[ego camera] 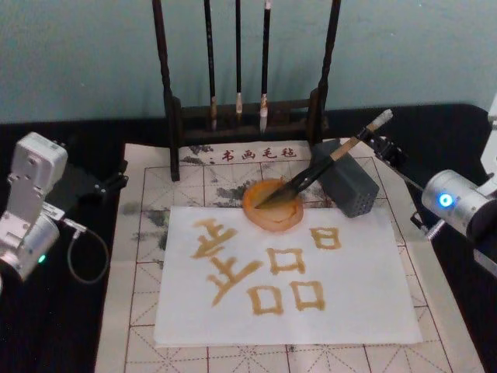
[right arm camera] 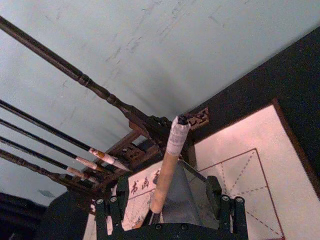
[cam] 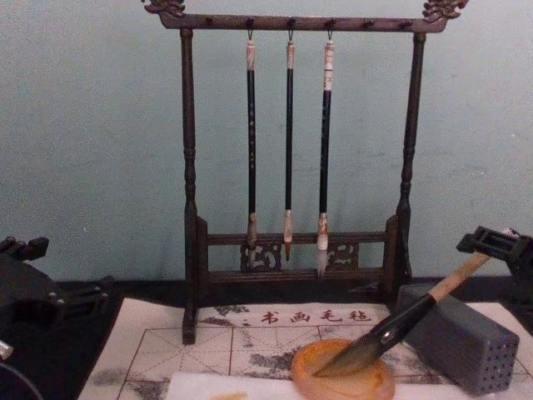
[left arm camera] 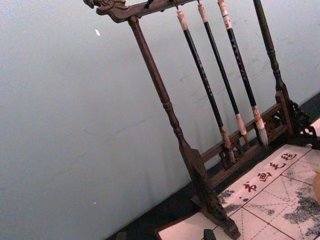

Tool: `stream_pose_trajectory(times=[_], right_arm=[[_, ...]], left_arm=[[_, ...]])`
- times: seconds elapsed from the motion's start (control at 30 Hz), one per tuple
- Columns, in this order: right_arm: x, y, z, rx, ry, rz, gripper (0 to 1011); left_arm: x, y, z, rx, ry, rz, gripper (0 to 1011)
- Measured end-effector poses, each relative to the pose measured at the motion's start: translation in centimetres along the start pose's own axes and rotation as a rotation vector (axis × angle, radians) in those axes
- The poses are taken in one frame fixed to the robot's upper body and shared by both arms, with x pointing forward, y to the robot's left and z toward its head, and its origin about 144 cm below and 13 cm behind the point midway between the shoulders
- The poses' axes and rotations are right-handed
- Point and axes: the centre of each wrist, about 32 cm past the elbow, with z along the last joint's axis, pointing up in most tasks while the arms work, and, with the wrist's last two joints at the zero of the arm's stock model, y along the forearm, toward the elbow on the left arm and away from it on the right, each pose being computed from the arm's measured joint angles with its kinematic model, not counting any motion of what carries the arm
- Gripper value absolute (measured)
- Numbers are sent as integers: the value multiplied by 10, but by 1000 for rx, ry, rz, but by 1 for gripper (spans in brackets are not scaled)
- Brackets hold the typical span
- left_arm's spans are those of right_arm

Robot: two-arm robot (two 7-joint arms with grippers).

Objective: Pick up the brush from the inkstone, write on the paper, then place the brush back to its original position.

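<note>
Black table [ego camera: 46,334] under everything. Over its middle, a pale felt mat [ego camera: 144,342] ruled in a grid, with red characters printed along the far edge. On the mat, a white paper [ego camera: 357,311] bearing ochre brush-written characters. At the far side, against the blue-green wall [cam: 83,125], a dark wooden rack [cam: 190,167] with 3 thin black-handled brushes [cam: 289,142] hanging tips down.

Left claw [ego camera: 115,183] parked off the mat's left edge, near the rack's left foot. Spread.

Right claw [right arm camera: 167,202] raised at the mat's far right corner, spread to either side of the upper handle of the brush [ego camera: 322,165], with a gap on both sides.

Grey block [ego camera: 351,186] with small holes just right of the inkstone [ego camera: 268,221], lying at an angle to the grid.

The brush slanting: dark tip down in the inkstone, black lower part crossing the block's left corner, tan handle and white end cap rising toward the right.

The inkstone, round and amber, sitting on the paper's far edge.
</note>
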Motion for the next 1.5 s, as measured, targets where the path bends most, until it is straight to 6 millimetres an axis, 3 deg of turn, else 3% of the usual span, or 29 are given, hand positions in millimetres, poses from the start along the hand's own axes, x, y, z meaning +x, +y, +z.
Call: stream_pose_trajectory(times=[0.73, 1.5], right_arm=[[-8, 27, 1, -1, 33, 14, 1002], [-10, 30, -2, -9, 27, 18, 1002]], left_arm=[[0, 0, 0, 0, 0, 0, 1001], [0, 0, 0, 0, 0, 0, 1001]])
